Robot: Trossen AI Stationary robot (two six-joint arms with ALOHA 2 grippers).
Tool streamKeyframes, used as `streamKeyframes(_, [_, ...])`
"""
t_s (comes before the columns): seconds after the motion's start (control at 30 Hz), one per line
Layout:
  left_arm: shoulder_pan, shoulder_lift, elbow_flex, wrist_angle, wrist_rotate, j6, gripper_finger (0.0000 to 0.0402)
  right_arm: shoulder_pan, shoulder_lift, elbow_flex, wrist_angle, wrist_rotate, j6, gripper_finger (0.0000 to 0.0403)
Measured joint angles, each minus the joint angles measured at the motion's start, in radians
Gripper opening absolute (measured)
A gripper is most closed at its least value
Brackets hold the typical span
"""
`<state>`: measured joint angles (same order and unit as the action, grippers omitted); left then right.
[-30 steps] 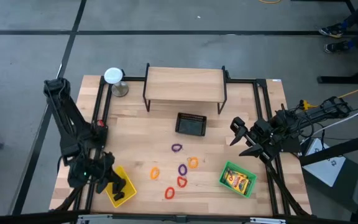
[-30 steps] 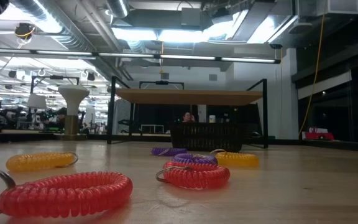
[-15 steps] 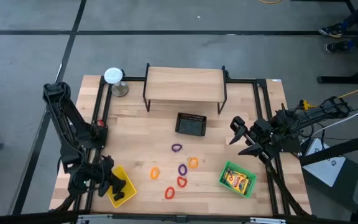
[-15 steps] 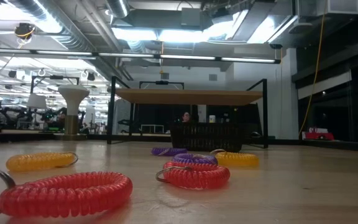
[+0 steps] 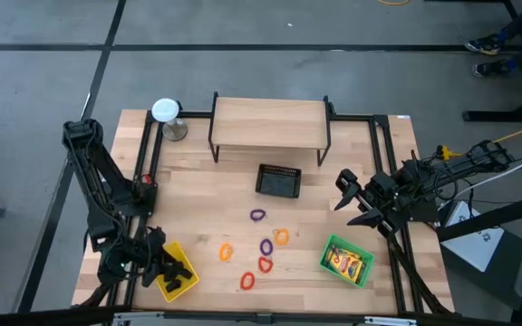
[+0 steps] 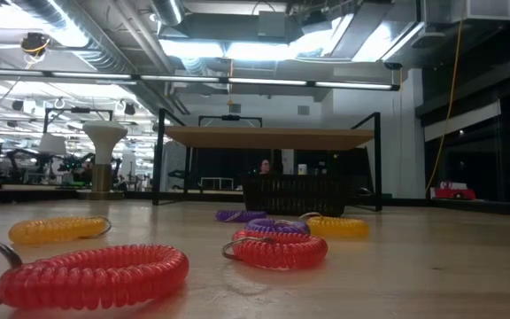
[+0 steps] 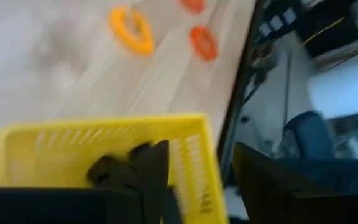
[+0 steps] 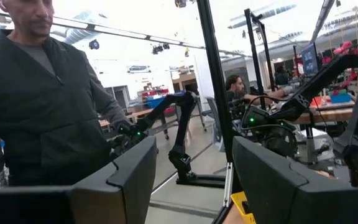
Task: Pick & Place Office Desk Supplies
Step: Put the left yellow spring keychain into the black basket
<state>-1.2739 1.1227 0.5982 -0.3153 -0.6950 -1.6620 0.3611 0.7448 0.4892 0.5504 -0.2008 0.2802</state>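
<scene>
Coiled rings [image 5: 259, 244], red, orange, yellow and purple, lie loose mid-surface [image 5: 333, 181]; a crayon pack [image 5: 345, 263] sits in the green tray [image 5: 326, 248]. Left gripper [image 5: 163, 264] hovers over the yellow tray [image 5: 181, 291], fingers [image 7: 157, 168] apart, apparently empty above black clips [image 7: 114, 169]. Right gripper [image 5: 353, 203] waits spread wide, empty.

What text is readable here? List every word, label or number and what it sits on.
None can be read.
Yellow pack in the green tray: red and green print, too small to read.
Black mesh basket, yellow tray, coiled rings: no lettering shows.
Room behind the table: nothing legible.
</scene>
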Motion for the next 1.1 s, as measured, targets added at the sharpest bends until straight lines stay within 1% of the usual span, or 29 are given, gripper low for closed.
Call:
streamKeyframes(0.1, [0.000, -0.029, 0.019, 0.006, -0.093, 0.040, 0.0179, 0.000, 0.000, 0.000, 0.040, 0.000, 0.000, 0.0214])
streamKeyframes(0.2, [0.000, -0.078, 0.034, 0.005, -0.217, 0.102, 0.0177, 0.000, 0.002, 0.000, 0.136, 0.004, 0.006, 0.0214])
streamKeyframes(0.27, [0.003, -0.127, 0.040, 0.006, -0.305, 0.143, 0.0172, 0.000, 0.018, 0.000, 0.235, 0.048, 0.041, 0.0214])
streamKeyframes(0.33, [0.024, -0.181, 0.040, 0.005, -0.367, 0.203, 0.0166, 0.000, 0.041, 0.000, 0.297, 0.122, 0.062, 0.0214])
streamKeyframes(0.4, [0.063, -0.241, 0.040, 0.005, -0.391, 0.284, 0.0158, -0.001, 0.077, 0.000, 0.333, 0.182, 0.096, 0.0214])
streamKeyframes(0.5, [0.151, -0.335, 0.040, 0.048, -0.388, 0.452, 0.0146, -0.006, 0.137, 0.001, 0.388, 0.272, 0.169, 0.0214])
streamKeyframes(0.57, [0.222, -0.384, 0.040, 0.113, -0.361, 0.589, 0.0140, -0.015, 0.178, 0.009, 0.416, 0.361, 0.206, 0.0214])
streamKeyframes(0.67, [0.342, -0.439, 0.040, 0.186, -0.257, 0.759, 0.0135, -0.024, 0.221, 0.031, 0.429, 0.552, 0.207, 0.0214])
streamKeyframes(0.73, [0.429, -0.461, 0.040, 0.188, -0.169, 0.808, 0.0134, -0.028, 0.235, 0.043, 0.430, 0.661, 0.224, 0.0214])
streamKeyframes(0.8, [0.515, -0.468, 0.040, 0.162, -0.079, 0.818, 0.0134, -0.033, 0.244, 0.054, 0.430, 0.732, 0.211, 0.0214])
streamKeyframes(0.87, [0.595, -0.463, 0.040, 0.141, 0.014, 0.818, 0.0134, -0.035, 0.251, 0.068, 0.431, 0.760, 0.200, 0.0214])
streamKeyframes(0.93, [0.668, -0.443, 0.040, 0.128, 0.096, 0.820, 0.0134, -0.037, 0.256, 0.085, 0.433, 0.766, 0.181, 0.0214])
streamKeyframes(1.1, [0.829, -0.366, 0.039, 0.129, 0.240, 0.852, 0.0134, -0.037, 0.266, 0.123, 0.434, 0.762, 0.160, 0.0214])
